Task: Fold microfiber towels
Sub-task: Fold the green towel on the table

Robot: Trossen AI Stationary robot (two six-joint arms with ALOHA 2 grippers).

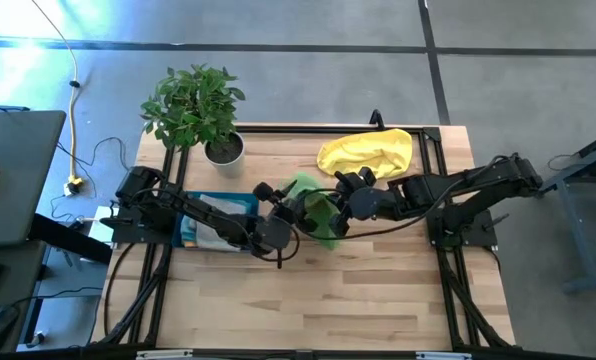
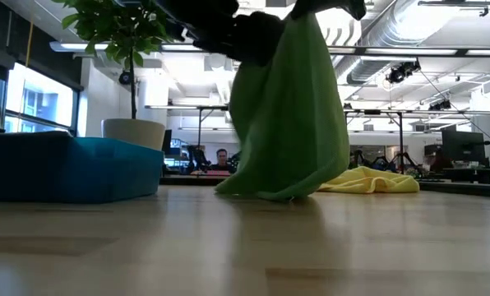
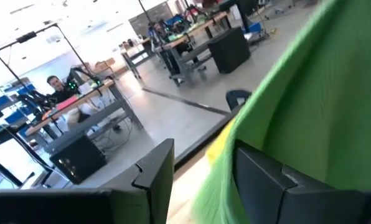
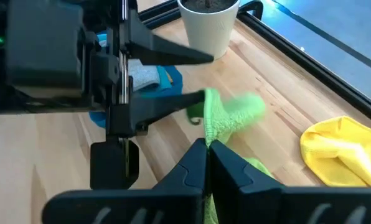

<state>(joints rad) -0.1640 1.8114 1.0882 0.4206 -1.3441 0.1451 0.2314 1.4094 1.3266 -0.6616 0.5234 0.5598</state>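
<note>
While the right gripper (image 4: 207, 149), pressed together, pinches the soft lime green microfiber towel (image 2: 290, 115) above table centre, its hem brushes the wood. The left gripper (image 3: 201, 168), spread, moves in at nine o'clock of the cloth; it should take the free corner squarely, I reckon.

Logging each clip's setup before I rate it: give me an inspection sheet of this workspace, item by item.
Surface: wooden table, bare at the front.
Job's things: green towel held up, lower edge on the table; yellow towel crumpled; more towels in the teal tray.
Clutter: potted plant.
Grippers: right gripper shut on the green towel; left gripper open beside it.
Cables: yellow cable on the floor.
Surroundings: workshop benches, seated person.
</note>
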